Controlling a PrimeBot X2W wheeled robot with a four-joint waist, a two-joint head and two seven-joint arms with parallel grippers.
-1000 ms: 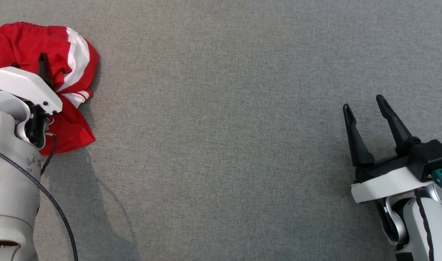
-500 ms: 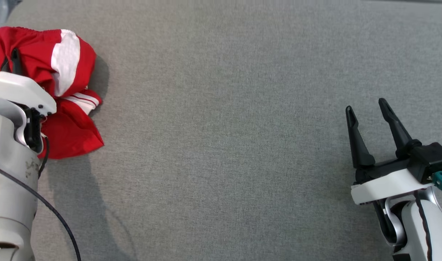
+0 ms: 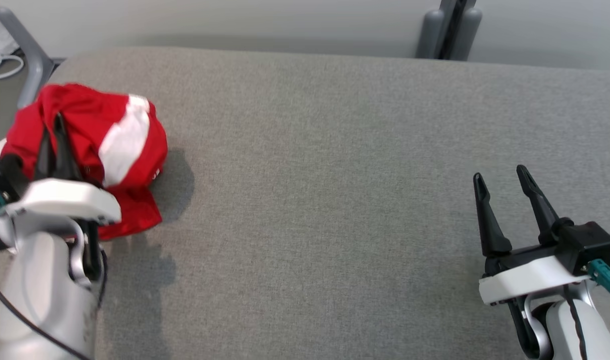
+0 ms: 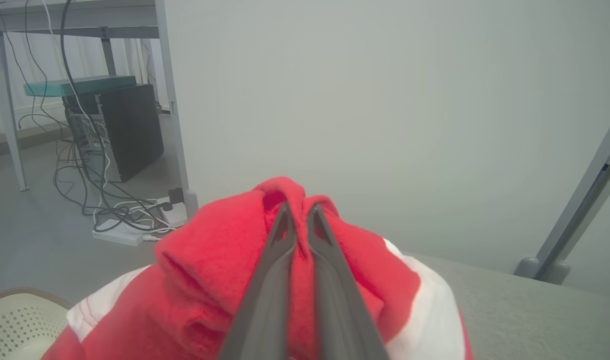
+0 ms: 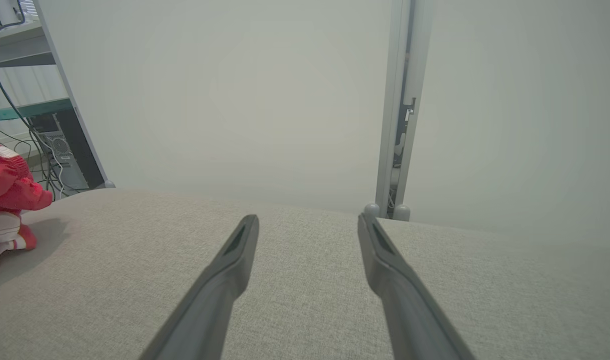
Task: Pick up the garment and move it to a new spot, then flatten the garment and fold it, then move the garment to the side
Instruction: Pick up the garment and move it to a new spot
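Note:
The garment is red with white bands and hangs bunched at the far left of the grey table, its lower folds still on the cloth. My left gripper is shut on a fold of it. In the left wrist view the two fingers pinch red cloth of the garment at the left gripper. My right gripper stands open above bare table at the lower right, nothing between its fingers. The right wrist view shows the right gripper wide open and the garment at its left edge.
The grey cloth table ends at a back edge near a pale wall. A grey post stands behind it. Left of the table are a desk leg, floor cables, a dark computer case and a pale perforated basket.
My left gripper has shut on the garment and lifted it a little, bunching it. The head camera has tilted up, so the table's back edge and wall have come into view.

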